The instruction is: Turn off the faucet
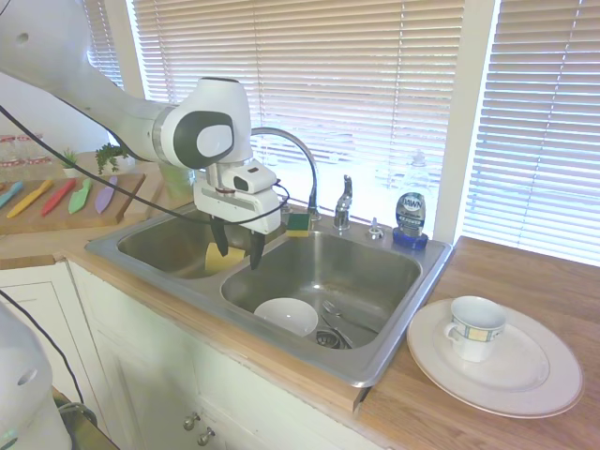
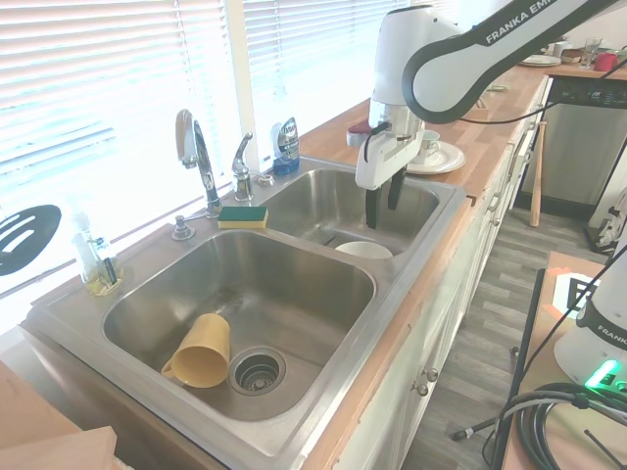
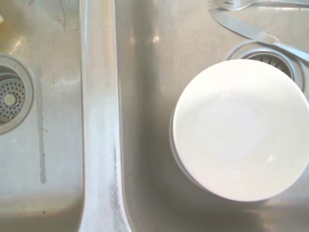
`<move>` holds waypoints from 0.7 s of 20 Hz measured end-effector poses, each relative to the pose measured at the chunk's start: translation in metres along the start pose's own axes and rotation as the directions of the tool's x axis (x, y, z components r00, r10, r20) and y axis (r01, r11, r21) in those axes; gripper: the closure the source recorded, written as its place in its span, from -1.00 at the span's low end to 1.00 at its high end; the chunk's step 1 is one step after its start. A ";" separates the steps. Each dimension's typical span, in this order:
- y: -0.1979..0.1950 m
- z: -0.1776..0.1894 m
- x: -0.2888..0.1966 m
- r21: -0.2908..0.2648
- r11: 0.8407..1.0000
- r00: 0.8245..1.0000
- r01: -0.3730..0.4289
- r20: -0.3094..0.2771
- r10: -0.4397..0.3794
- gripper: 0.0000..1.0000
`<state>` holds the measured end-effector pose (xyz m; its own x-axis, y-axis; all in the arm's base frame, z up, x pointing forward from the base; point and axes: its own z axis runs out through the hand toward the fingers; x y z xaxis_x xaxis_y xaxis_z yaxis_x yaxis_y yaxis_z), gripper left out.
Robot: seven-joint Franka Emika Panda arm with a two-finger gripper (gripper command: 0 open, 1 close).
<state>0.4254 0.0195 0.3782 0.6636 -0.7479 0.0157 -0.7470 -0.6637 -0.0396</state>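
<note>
While the white arm reaches in from the left of the first exterior view, its gripper hangs with dark fingers pointing down above the divider between the two basins of the steel sink. The jaws stand apart with a clear gap between them and hold nothing. To the right of the gripper in that view, behind the right basin, the faucet rises from the back ledge; its arched spout curves over towards the arm's wrist, and its short upright lever handle stands just right of the spout base, well apart from the fingers. Open air lies between the fingers and the handle, above the right basin. A green-and-yellow sponge lies on the ledge at the spout's foot, and a soap bottle stands further right. On the worktop at far right, a mug sits on a plate.

From the opposite side, the second exterior view shows a yellow cup lying on its side in the near basin. The wrist view shows a white bowl from above in the other basin, beside cutlery near the drain.
</note>
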 end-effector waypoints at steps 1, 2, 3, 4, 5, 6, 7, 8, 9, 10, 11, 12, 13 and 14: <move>0.000 0.000 0.000 -0.001 1.000 1.000 0.001 -0.001 -0.001 -1.00; 0.000 0.000 0.000 -0.005 1.000 1.000 0.006 -0.005 -0.006 -1.00; 0.000 0.000 0.000 -0.008 1.000 1.000 0.008 -0.009 -0.008 -1.00; 0.000 0.000 0.000 -0.010 1.000 1.000 0.011 -0.013 -0.011 1.00; 0.000 0.000 0.001 -0.011 1.000 1.000 0.013 -0.017 -0.014 1.00; 0.000 0.000 0.001 -0.011 1.000 1.000 0.014 -0.019 -0.014 1.00; 0.000 0.000 0.002 -0.011 1.000 1.000 0.015 -0.021 -0.015 1.00; 0.001 -0.001 0.002 -0.011 1.000 1.000 0.014 -0.024 -0.014 1.00; 0.001 -0.001 0.003 -0.009 1.000 1.000 0.012 -0.027 -0.013 1.00; 0.001 -0.001 0.004 -0.008 1.000 1.000 0.010 -0.029 -0.011 1.00; 0.002 -0.001 0.005 -0.008 1.000 0.999 0.009 -0.031 -0.009 1.00; 0.003 -0.001 0.006 -0.009 1.000 0.999 0.008 -0.033 -0.008 1.00; 0.003 -0.001 0.007 -0.010 1.000 0.999 0.007 -0.035 -0.007 1.00; 0.004 -0.001 0.008 -0.011 1.000 0.999 0.006 -0.036 -0.006 1.00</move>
<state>0.4273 0.0112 0.3795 0.6664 -0.7438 0.0517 -0.7435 -0.6682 -0.0287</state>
